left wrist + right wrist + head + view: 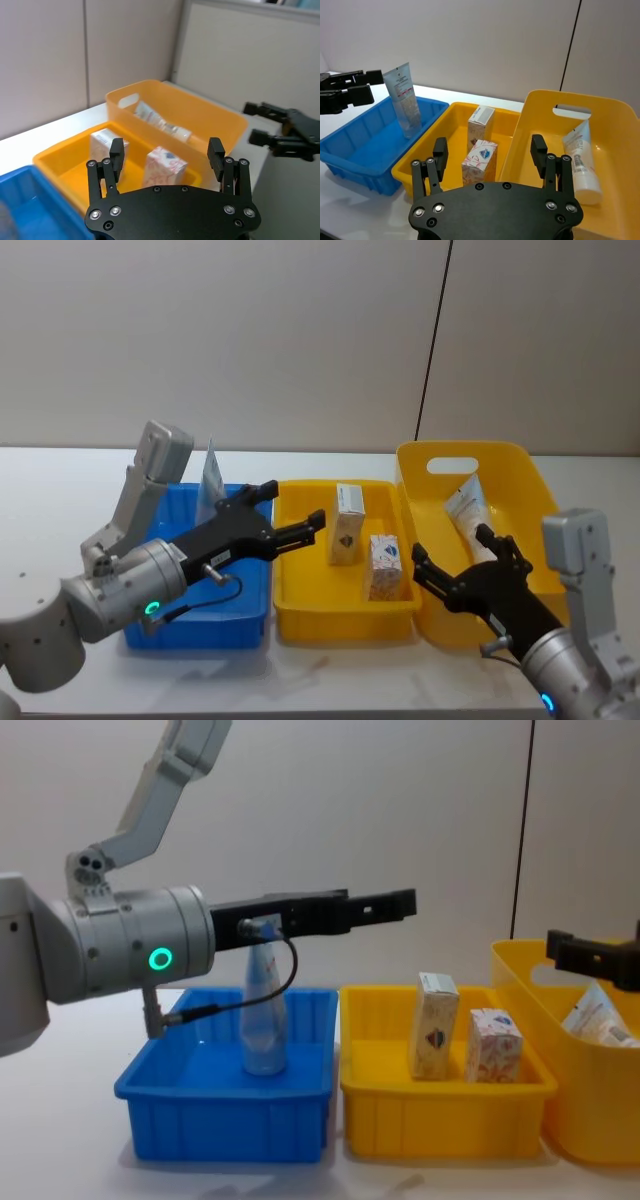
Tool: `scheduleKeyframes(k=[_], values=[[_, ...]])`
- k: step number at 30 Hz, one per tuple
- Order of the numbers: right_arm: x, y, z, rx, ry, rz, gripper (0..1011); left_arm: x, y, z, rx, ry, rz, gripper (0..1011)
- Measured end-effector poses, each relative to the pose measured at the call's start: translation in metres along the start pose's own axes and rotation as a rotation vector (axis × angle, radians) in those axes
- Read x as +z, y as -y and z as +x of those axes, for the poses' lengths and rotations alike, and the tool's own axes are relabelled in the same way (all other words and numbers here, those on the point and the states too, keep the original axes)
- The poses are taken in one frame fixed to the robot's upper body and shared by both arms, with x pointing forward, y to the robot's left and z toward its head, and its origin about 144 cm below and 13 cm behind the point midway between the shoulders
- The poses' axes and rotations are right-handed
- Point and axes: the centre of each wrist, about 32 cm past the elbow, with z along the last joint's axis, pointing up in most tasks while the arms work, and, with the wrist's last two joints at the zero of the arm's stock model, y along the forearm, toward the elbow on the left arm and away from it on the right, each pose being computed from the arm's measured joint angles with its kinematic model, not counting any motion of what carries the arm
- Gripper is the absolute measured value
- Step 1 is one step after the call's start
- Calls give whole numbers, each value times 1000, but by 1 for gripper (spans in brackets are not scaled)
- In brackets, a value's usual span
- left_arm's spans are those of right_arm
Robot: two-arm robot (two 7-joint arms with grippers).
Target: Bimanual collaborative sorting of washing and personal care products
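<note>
left tool [296,508] spread wide, empty, above the seam between blue tray [200,632] and yellow tray [345,625] | right tool [452,543] wide, empty, at basket [520,470] near-left corner | first tube [211,475] standing upright in blue tray, sorted | far carton [348,523], near carton [385,566] stand in yellow tray | second tube [467,510] slants in basket, likely the right tool's pick

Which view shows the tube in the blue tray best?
Right wrist view: the pale blue-grey squeeze tube stands unobstructed, crimped end up, in the blue plastic tray. In the head view the left hand hides its lower part; in the chest view, its top.
</note>
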Motion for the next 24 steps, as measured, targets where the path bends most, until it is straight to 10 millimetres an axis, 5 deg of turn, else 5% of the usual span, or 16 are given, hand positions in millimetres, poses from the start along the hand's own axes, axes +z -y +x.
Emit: scheduleKeyframes(k=[24], values=[[-12,10,-10,-32,4,39,1002,-19,-33,-34,282,170,46,1001]])
